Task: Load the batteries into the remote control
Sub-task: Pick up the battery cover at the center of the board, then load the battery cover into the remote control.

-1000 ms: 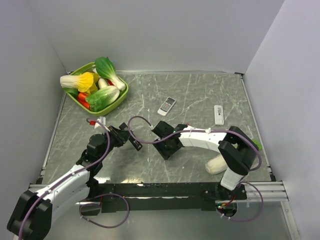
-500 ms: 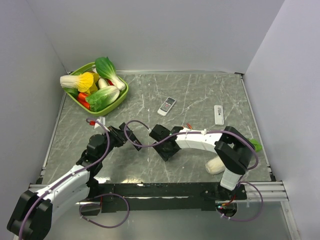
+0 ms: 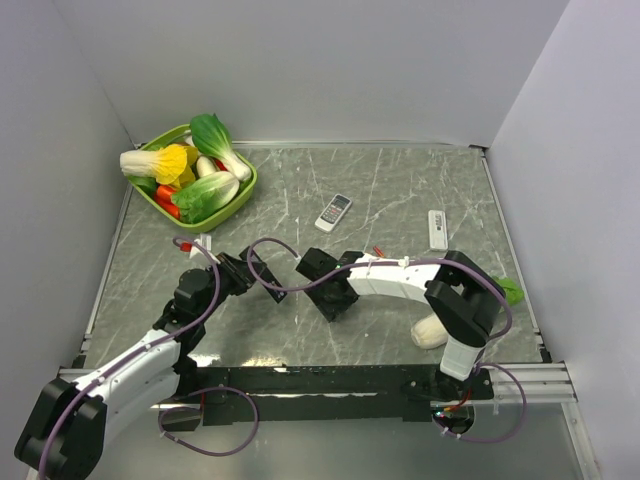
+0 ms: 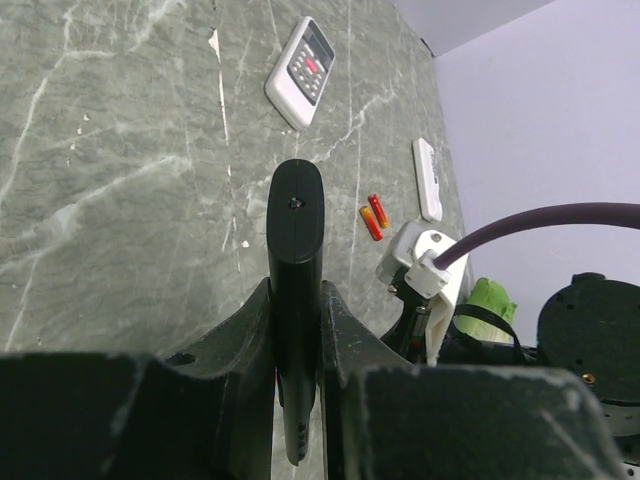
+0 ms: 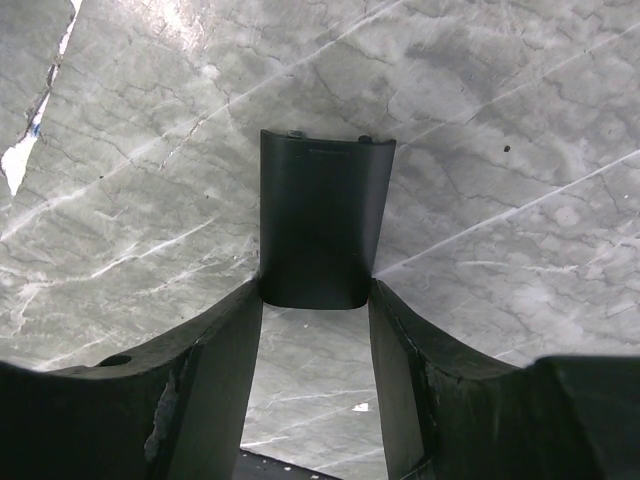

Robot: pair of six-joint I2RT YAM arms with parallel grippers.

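My left gripper (image 4: 296, 300) is shut on a slim black remote (image 4: 296, 215), held edge-on above the table; in the top view it is left of centre (image 3: 252, 272). My right gripper (image 5: 316, 292) is closing on a curved black cover plate (image 5: 325, 210), with its near end between the fingertips, just right of the left gripper in the top view (image 3: 311, 264). Two orange-red batteries (image 4: 374, 216) lie on the table beyond, near the right arm (image 3: 377, 250). The dark batteries are not visible.
A white remote with buttons (image 3: 334, 211) and a slim white piece (image 3: 438, 229) lie at the far middle and right. A green basket of vegetables (image 3: 247, 186) stands at the back left. A white vegetable (image 3: 432, 331) lies by the right arm's base. A small red and white item (image 3: 192, 243) lies at the left.
My right gripper has narrowed around the black cover, near the left gripper and the black remote. The left arm has barely moved.
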